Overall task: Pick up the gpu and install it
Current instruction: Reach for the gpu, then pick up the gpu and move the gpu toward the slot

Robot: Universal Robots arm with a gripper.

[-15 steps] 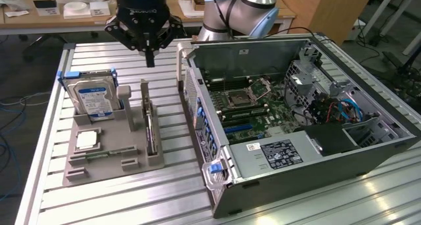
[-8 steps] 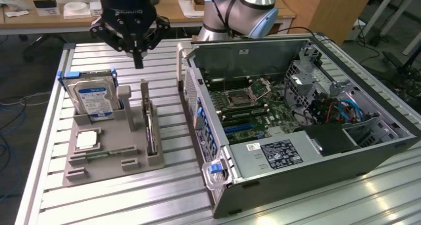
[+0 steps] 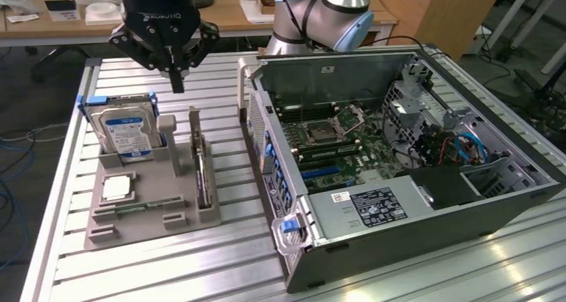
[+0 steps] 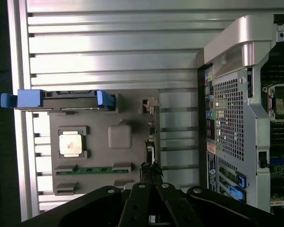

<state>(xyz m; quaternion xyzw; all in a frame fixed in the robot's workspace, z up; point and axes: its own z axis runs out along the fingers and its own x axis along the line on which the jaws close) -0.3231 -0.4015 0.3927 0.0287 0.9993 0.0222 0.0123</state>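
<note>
The gpu (image 3: pixel 203 176) stands edge-on as a thin dark card in a slot of the grey holder (image 3: pixel 142 183), on the side nearest the computer case. In the wrist view the gpu (image 4: pixel 151 142) is a slim dark line along the holder's edge (image 4: pixel 118 118). My gripper (image 3: pixel 177 83) hangs above the holder's far end, well clear of the card, fingers together and pointing down with nothing in them. In the wrist view the gripper (image 4: pixel 150 172) lines up over one end of the card.
The holder also carries a silver blue-labelled hard drive (image 3: pixel 126 131) upright, a processor chip (image 3: pixel 116 188) and a green memory stick (image 3: pixel 132 209). The open computer case (image 3: pixel 495 202) with its motherboard (image 3: pixel 336 143) lies at the exterior view's right. Slatted aluminium table (image 3: pixel 177 269) underneath.
</note>
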